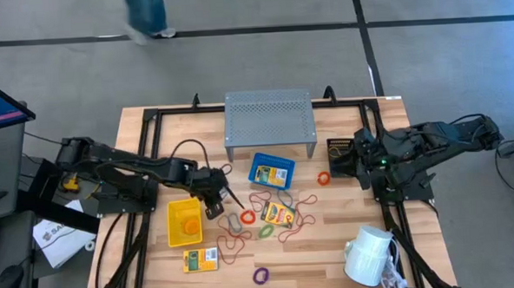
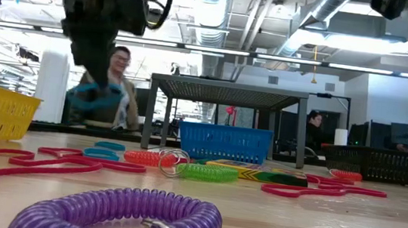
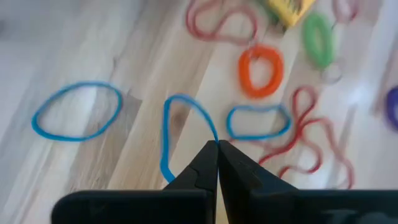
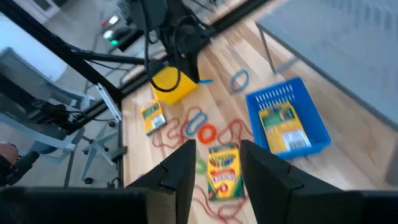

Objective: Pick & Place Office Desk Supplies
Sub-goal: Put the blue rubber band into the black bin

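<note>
Wooden table (image 1: 348,235) on a grey floor, seen from above, black frame rails along both sides.

High view: left gripper (image 1: 218,198) sits beside the yellow bin (image 1: 185,222), left of centre; its fingertips are too small here to read. Right gripper (image 1: 344,157) is moving above the black mesh bin (image 1: 341,147). Blue bin (image 1: 271,172) holds a yellow packet and stands in front of the grey perforated riser (image 1: 269,119) at the far edge. A second packet (image 1: 279,215) lies mid-table among red, orange and green loops; a third (image 1: 200,260) lies by the near edge. Purple loop (image 1: 261,275) lies at the near edge. White mug (image 1: 369,255) lies at the near right corner. A person's legs are cut off at the frame top.

Low view: purple coil fills the foreground; the left arm is cut off above, a blue loop (image 2: 93,95) hanging from it clear of the table. People beyond are indistinct.

Left wrist view: fingers (image 3: 202,168) pressed together, pinching the blue loop, partly hidden behind them. Two further blue loops and an orange loop (image 3: 262,70) lie on the wood, blurred.

Right wrist view: fingers (image 4: 180,171) stand parted, nothing between them. Packet printing unreadable.
</note>
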